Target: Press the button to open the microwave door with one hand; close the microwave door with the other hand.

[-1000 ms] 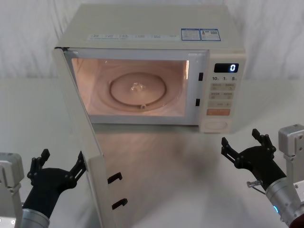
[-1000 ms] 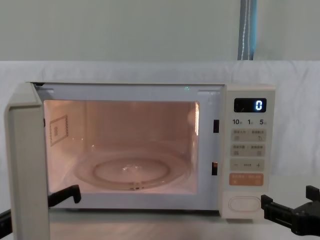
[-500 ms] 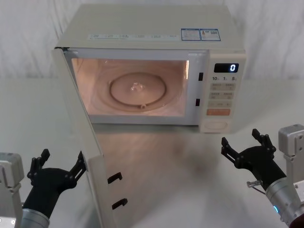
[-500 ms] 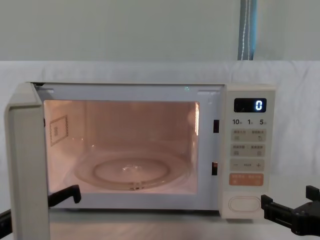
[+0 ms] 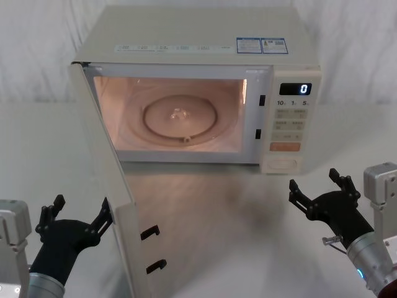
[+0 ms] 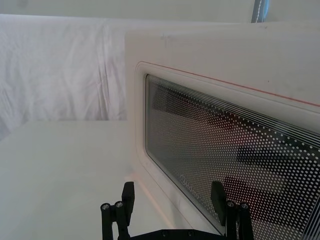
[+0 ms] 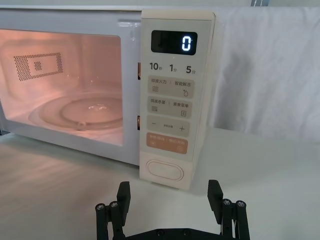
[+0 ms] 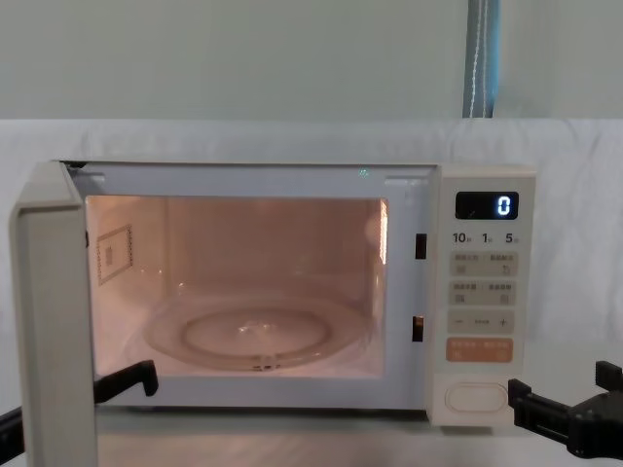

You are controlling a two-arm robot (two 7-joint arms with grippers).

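The microwave door (image 5: 131,248) stands swung wide open toward me on the left, its two latch hooks showing on the near edge. My left gripper (image 5: 82,208) is open low beside the door's free edge, on its outer side; the left wrist view shows the dotted window of the door (image 6: 225,165) just ahead of the left gripper (image 6: 173,192). Whether a finger touches the door I cannot tell. The button (image 5: 283,164) sits at the bottom of the control panel. My right gripper (image 5: 314,181) hovers open in front of the button (image 7: 161,171), apart from it.
The cream microwave (image 5: 186,31) stands on a white-clothed table (image 5: 211,211), its cavity lit, with a glass turntable (image 5: 181,117) inside. The display (image 5: 296,89) reads 0. An orange key (image 5: 285,147) lies just above the button. White cloth hangs behind.
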